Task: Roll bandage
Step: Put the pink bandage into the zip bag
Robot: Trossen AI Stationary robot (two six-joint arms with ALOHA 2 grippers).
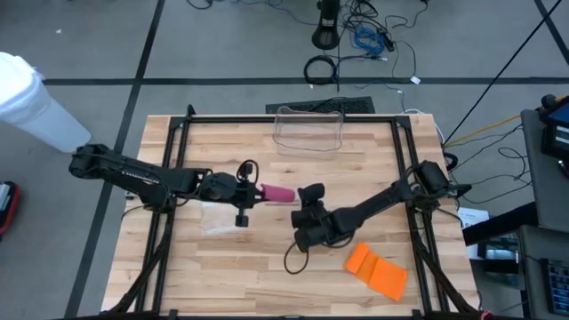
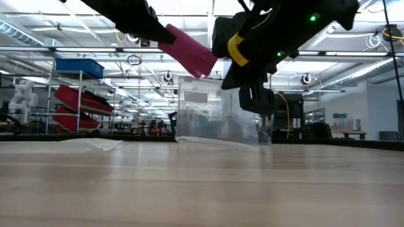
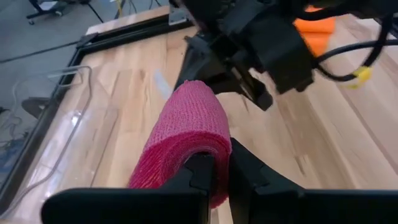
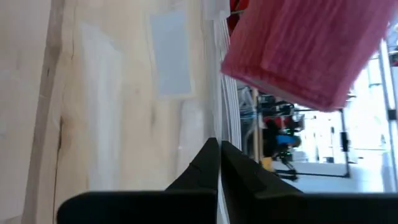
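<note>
Nearest the front edge lies the orange cloth [image 1: 377, 271], on the right side of the table [image 1: 267, 284] and untouched. Just beyond it my right gripper [image 1: 307, 206] hangs over the middle of the boards, its fingers pressed together on nothing that I can see. The pink bandage roll [image 1: 277, 194] sits immediately to its left, held up off the wood. My left gripper [image 1: 252, 193] pinches that roll by one end, and the left wrist view shows the two fingers nipped onto the rim of the roll [image 3: 186, 143] with the right gripper [image 3: 261, 99] facing its free end. At the far edge stands a clear plastic container [image 1: 309, 130].

I judge the rolling is in mid-course. To do it well I should keep my left pinch firm and level so the roll does not sag. My right fingers need to part and find the loose tail before turning it. No tail shows in these views, so I should look before I close.
</note>
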